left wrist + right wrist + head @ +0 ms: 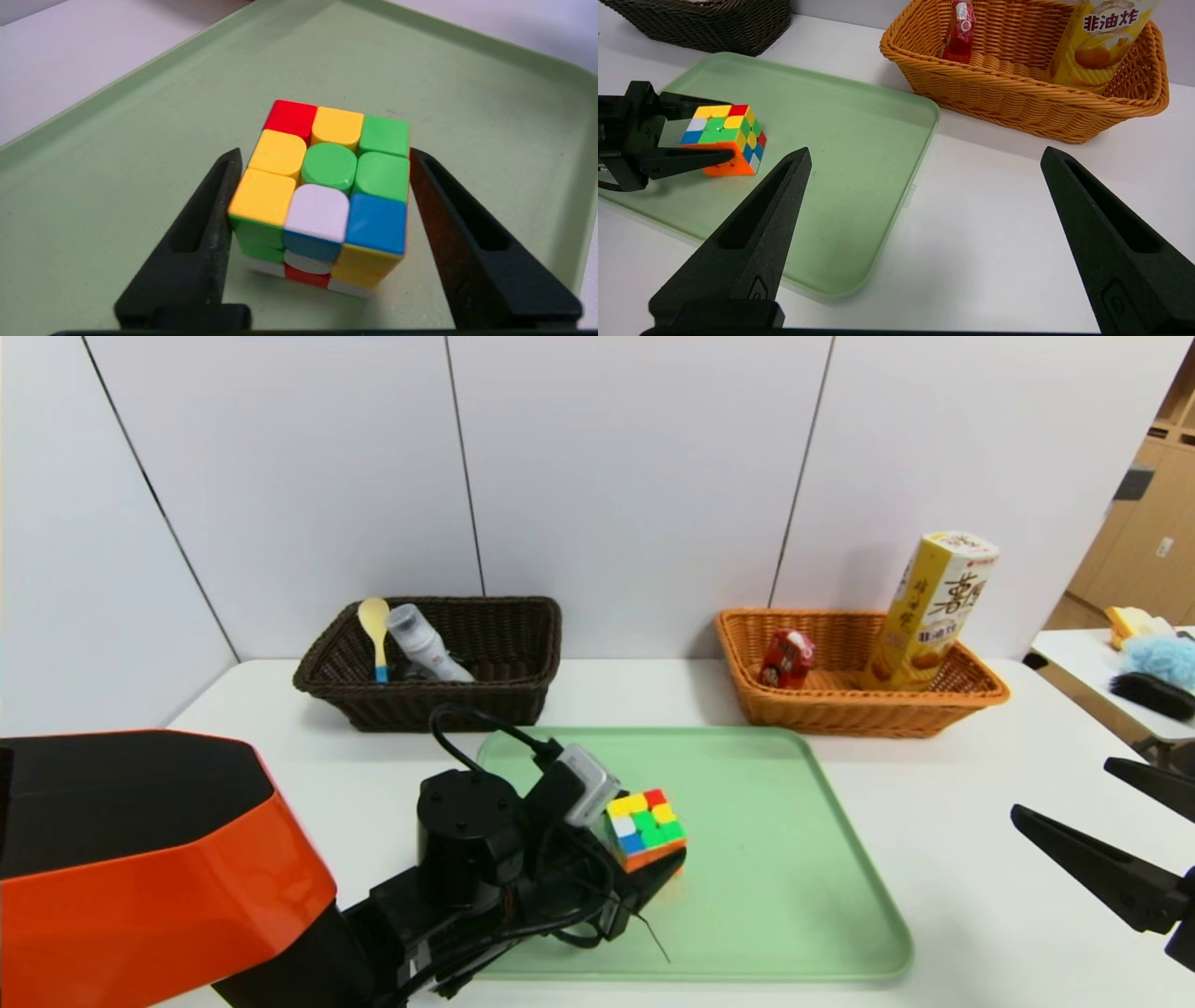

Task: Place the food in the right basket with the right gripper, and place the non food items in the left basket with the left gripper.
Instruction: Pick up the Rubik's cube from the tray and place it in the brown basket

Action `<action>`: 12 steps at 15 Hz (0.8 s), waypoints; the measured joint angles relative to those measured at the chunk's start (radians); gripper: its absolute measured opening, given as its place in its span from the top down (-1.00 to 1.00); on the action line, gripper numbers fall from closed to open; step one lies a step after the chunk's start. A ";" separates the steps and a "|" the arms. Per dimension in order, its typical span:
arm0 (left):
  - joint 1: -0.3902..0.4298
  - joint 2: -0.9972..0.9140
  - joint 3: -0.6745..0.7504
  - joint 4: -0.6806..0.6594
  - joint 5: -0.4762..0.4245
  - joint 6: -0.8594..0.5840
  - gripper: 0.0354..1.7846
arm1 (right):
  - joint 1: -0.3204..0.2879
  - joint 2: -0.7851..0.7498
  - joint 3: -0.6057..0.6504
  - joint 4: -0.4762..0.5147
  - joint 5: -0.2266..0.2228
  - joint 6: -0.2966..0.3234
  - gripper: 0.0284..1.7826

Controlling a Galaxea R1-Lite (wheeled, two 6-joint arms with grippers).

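The puzzle cube (646, 825) sits on the green tray (794, 896), toward the tray's left side, near the front middle of the counter. The left gripper (322, 186) has its 2 fingers on either side of the cube, close to 2 opposite faces; it is closing but not yet gripping the cube, and the cube appears to rest on the tray.

The cube looks light, stiff and smooth-sided plastic, so it could slip or twist if squeezed off-centre. Flat opposite faces at mid-height are the best hold, as the fingers now stand.

The dark basket (439, 658) at the back left already holds a spoon (374, 625) and a bottle (425, 646). The orange basket (859, 677) at the back right holds a snack box (934, 607) and a red packet (787, 658).

The right gripper (924, 196) waits wide open over the counter's front right, holding nothing.
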 joint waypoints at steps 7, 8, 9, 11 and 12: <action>0.000 0.001 0.002 -0.002 0.000 0.000 -0.06 | 0.000 0.005 -0.001 0.000 0.000 0.000 -0.90; -0.001 0.001 0.003 -0.006 -0.001 0.000 -0.06 | 0.000 0.006 0.001 0.000 0.000 0.000 -0.90; -0.002 0.001 0.002 -0.022 -0.001 0.003 -0.06 | 0.000 0.007 0.002 0.000 0.001 0.000 -0.90; -0.002 -0.006 -0.014 -0.065 -0.002 0.026 -0.05 | 0.000 0.009 0.003 0.000 0.001 0.000 -0.90; -0.001 -0.019 -0.026 -0.061 -0.003 0.034 -0.04 | 0.000 0.011 0.003 0.000 0.001 0.000 -0.90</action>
